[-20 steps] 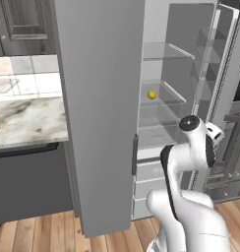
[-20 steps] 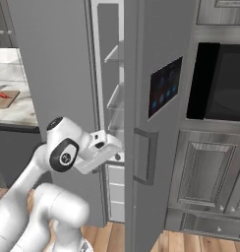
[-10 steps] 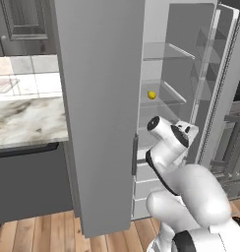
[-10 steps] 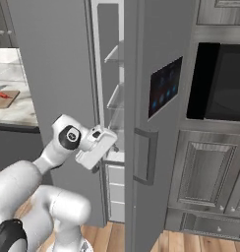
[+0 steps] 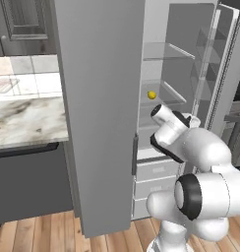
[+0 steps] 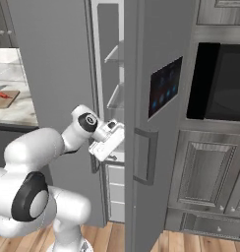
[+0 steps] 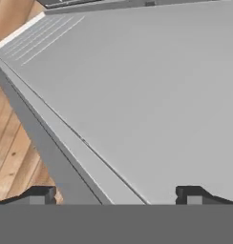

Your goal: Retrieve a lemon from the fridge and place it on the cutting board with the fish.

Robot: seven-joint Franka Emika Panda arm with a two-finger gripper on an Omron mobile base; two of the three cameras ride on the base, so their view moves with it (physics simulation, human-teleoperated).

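The fridge [image 5: 102, 98] stands with its right door swung open. On a glass shelf inside lies the small yellow lemon [image 5: 151, 95]. My white hand [image 5: 166, 129] hangs below and slightly right of the lemon, above the level of the pale drawers, and it does not touch the fruit. In the hand view my gripper [image 7: 114, 194] is open, its two dark fingertips [image 7: 39, 194] far apart, facing a flat grey fridge panel with nothing between them. The wooden cutting board [image 6: 9, 98] lies on the counter far left with the red-orange fish [image 6: 0, 95] on it.
The closed left door [image 6: 53, 64] rises close beside my arm. The right door with its dark dispenser panel [image 6: 166, 86] and handle [image 6: 146, 155] stands to the right. A dark oven [image 6: 220, 81] sits in the panelled cabinets. A marble counter [image 5: 28, 120] runs along the left.
My arm has swung left and forward, with the hand still beside the right door. The lemon has not moved.
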